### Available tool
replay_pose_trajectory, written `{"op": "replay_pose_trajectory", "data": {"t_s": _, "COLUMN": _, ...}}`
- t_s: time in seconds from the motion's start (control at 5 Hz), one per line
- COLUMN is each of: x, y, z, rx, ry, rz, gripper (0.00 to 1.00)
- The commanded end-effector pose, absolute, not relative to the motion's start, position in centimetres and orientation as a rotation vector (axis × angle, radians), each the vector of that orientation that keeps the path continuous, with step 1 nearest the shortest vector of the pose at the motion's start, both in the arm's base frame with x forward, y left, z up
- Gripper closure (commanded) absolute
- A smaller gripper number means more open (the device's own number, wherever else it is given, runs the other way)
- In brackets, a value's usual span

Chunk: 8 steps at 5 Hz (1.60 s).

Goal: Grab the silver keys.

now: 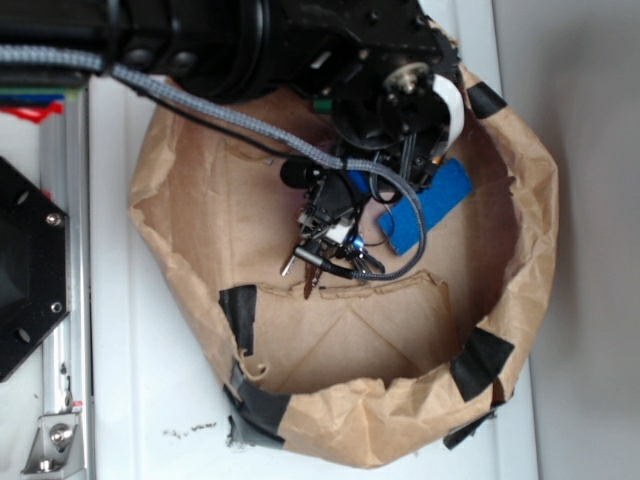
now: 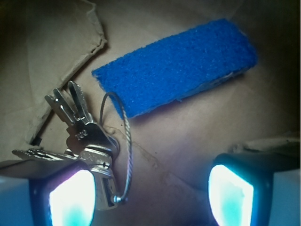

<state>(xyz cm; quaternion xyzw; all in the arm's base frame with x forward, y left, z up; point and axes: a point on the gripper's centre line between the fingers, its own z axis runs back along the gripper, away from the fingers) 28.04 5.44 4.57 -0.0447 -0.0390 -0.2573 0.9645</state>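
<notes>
Inside the brown paper bag (image 1: 180, 190), the gripper (image 2: 150, 193) hangs with its two pads spread wide apart, holding nothing. The silver keys (image 2: 82, 134) lie on the bag floor against the left pad (image 2: 70, 197), near the blue block (image 2: 176, 66).

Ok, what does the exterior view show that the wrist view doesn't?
Only the exterior view shows the whole brown paper basin with its black tape patches, the white surface around it, and the arm's black body. Only the wrist view shows a number stamped on a key and the two glowing finger pads, apart, the left one against the bunch. Both show the silver keys and the blue block.
</notes>
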Motion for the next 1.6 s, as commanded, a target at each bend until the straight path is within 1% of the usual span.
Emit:
{"op": "replay_pose_trajectory", "data": {"t_s": 0.0, "x": 28.5, "y": 3.7, "z": 5.0, "rx": -0.097, "ry": -0.093, "rz": -0.54, "gripper": 0.0}}
{"op": "replay_pose_trajectory", "data": {"t_s": 0.2, "x": 28.8, "y": 3.4, "z": 5.2, "rx": -0.142, "ry": -0.09, "rz": -0.515, "gripper": 0.0}}
{"op": "replay_pose_trajectory", "data": {"t_s": 0.4, "x": 29.1, "y": 2.8, "z": 5.0, "rx": -0.157, "ry": -0.075, "rz": -0.482, "gripper": 0.0}}
{"op": "replay_pose_trajectory", "data": {"t_s": 0.6, "x": 29.2, "y": 2.6, "z": 4.6, "rx": -0.159, "ry": -0.083, "rz": -0.469, "gripper": 0.0}}
{"op": "replay_pose_trajectory", "data": {"t_s": 0.8, "x": 29.3, "y": 2.5, "z": 4.4, "rx": -0.171, "ry": -0.087, "rz": -0.452, "gripper": 1.0}}
{"op": "replay_pose_trajectory", "data": {"t_s": 1.4, "x": 29.3, "y": 2.6, "z": 4.2, "rx": -0.139, "ry": -0.091, "rz": -0.456, "gripper": 1.0}}
